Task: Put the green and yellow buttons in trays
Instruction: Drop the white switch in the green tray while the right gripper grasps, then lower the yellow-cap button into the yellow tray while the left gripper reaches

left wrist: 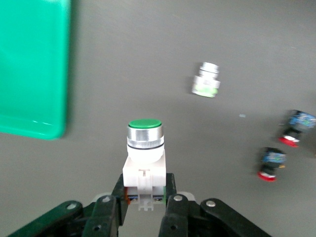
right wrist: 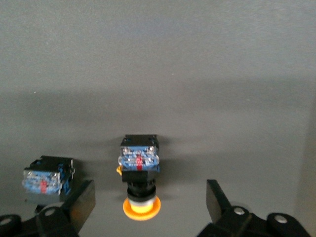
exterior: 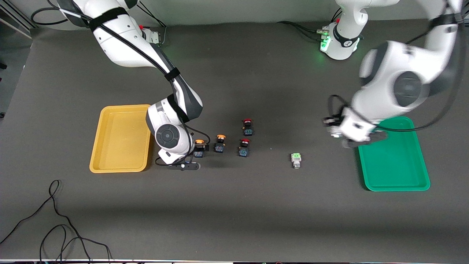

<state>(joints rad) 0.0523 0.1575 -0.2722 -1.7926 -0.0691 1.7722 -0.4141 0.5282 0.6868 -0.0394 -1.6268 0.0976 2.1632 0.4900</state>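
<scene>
Left pincer (left wrist: 144, 207) grips a green-capped button (left wrist: 144, 155) beside the green tray (exterior: 395, 161); right pincer (right wrist: 148, 207) gapes around a yellow-capped button (right wrist: 140, 173).

Showing glossy white shells with dark grey joint caps, wearing black straps and trailing black cables, ending in black two-finger grippers with silver screws.
</scene>
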